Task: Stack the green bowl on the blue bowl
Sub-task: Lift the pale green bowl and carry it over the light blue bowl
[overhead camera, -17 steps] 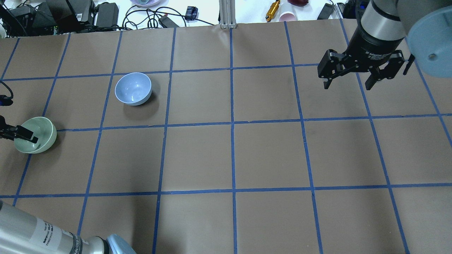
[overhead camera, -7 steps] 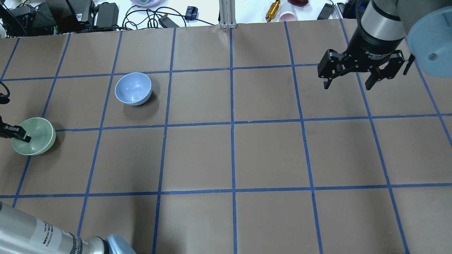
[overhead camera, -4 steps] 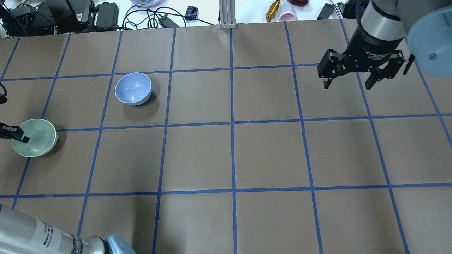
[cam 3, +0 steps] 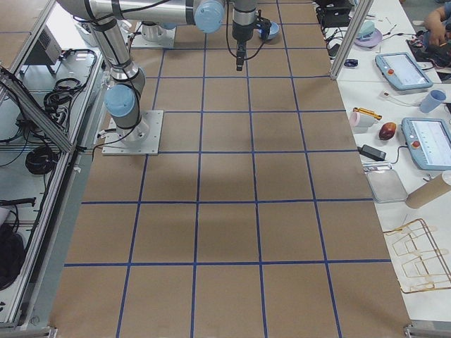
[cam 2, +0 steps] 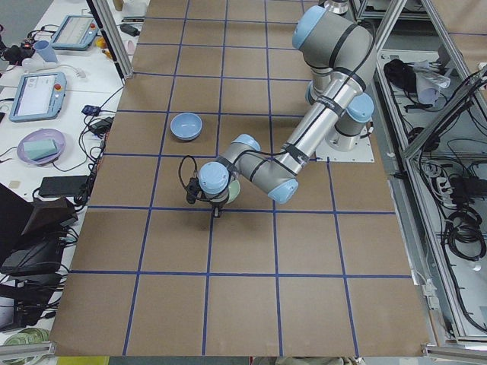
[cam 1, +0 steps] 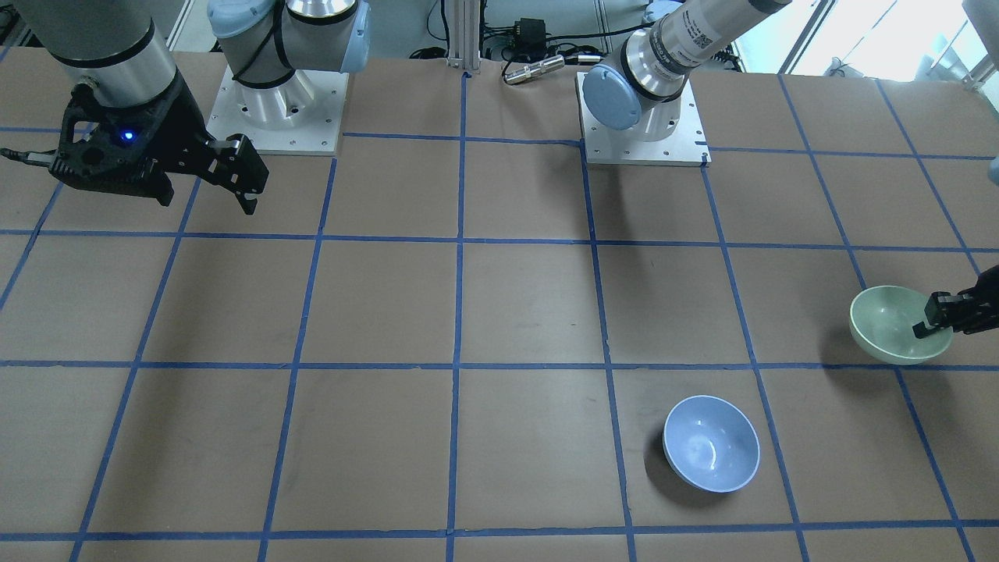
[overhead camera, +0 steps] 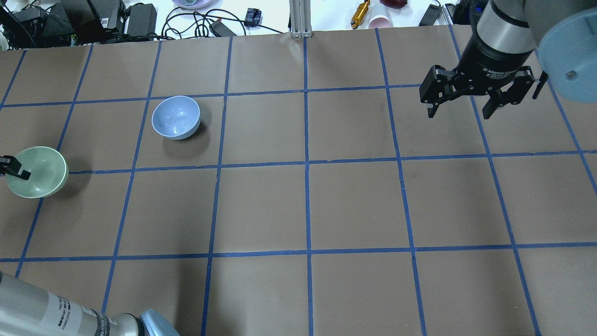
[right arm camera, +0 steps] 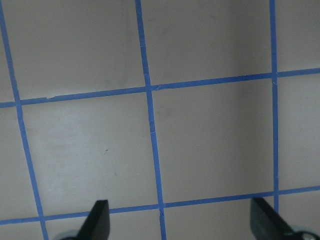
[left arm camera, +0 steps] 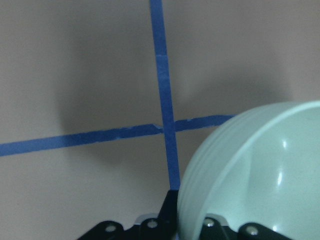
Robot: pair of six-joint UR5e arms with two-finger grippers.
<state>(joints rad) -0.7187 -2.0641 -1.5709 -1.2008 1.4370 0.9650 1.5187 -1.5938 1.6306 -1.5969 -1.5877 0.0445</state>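
Note:
The pale green bowl (overhead camera: 39,173) is at the table's left edge, held by its rim in my left gripper (overhead camera: 14,169) and raised off the table with its shadow beneath. It also shows in the front view (cam 1: 886,328) and fills the lower right of the left wrist view (left arm camera: 260,170). The light blue bowl (overhead camera: 176,117) stands upright and empty, about one grid square to the right and further back; the front view shows it too (cam 1: 710,443). My right gripper (overhead camera: 459,112) is open and empty, high over the far right of the table.
The brown table (overhead camera: 308,205) is marked with a blue tape grid. Cables, power bricks and small items (overhead camera: 359,14) lie beyond the far edge. My left arm's forearm (overhead camera: 46,312) crosses the near left corner.
The green bowl has moved left and slightly away, rising off the table in my left gripper. The blue bowl and my right arm have not moved.

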